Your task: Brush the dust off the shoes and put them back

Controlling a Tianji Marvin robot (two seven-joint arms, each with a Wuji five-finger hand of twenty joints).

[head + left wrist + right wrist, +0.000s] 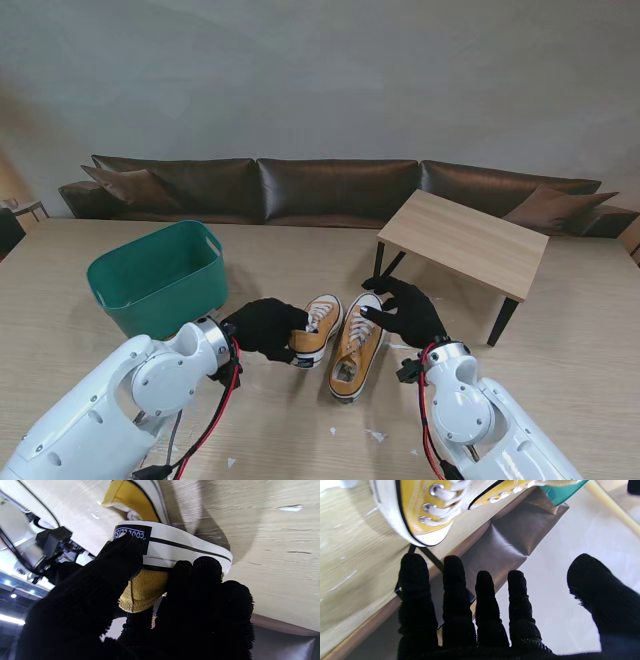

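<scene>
Shoes first: mustard canvas pair with white rubber soles and white laces, side by side on the pale wood-grain bench, centre of the stand frame, just right of a green plastic tub point(158, 275). Left shoe point(316, 328) pinched at the heel by the black knit-gloved left hand point(266, 326), thumb on the ribbed white heel strip, fingers on the woven collar; right shoe point(357, 346) free, right hand point(408, 312) spread beside its toe, grasping nothing. Probably the lifting step before dusting; next move calls for grasping the held shoe with the free hand.
</scene>
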